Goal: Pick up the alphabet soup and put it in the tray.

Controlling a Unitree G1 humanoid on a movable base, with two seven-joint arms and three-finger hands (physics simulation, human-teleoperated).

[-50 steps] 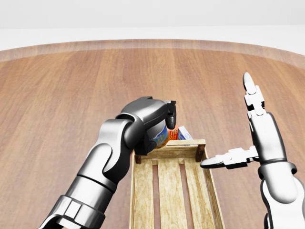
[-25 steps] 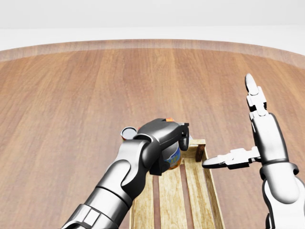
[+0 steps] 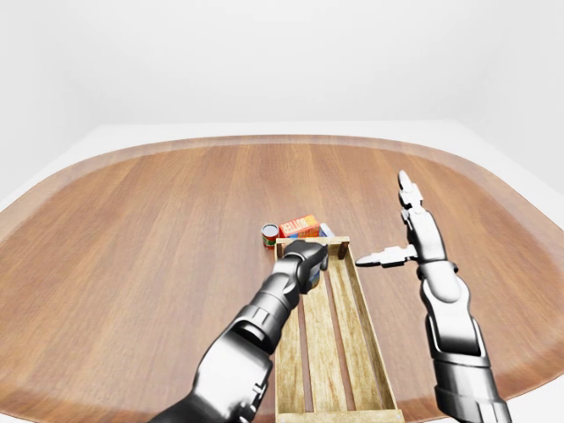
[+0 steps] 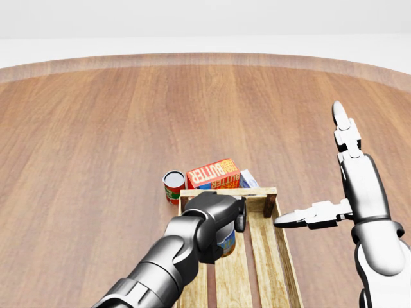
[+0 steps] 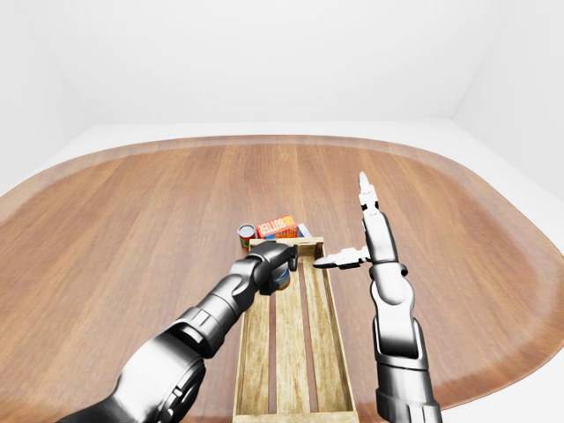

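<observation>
The alphabet soup can, blue-labelled, shows only as a sliver under my left hand, whose fingers are shut round it. Hand and can are inside the top end of the wooden slatted tray, which runs down the head view's lower middle. I cannot tell whether the can rests on the slats. My right hand hangs open at the tray's right wall near its top corner, one finger pointing up and the thumb reaching left, holding nothing.
Just above the tray's top wall lie an orange butter box, a small red can to its left and a blue-and-white box to its right. All stand on a large round wooden table.
My left hand has carried the can from above the tray's top wall down into the tray, uncovering the butter box and red can. The right hand has barely moved.
</observation>
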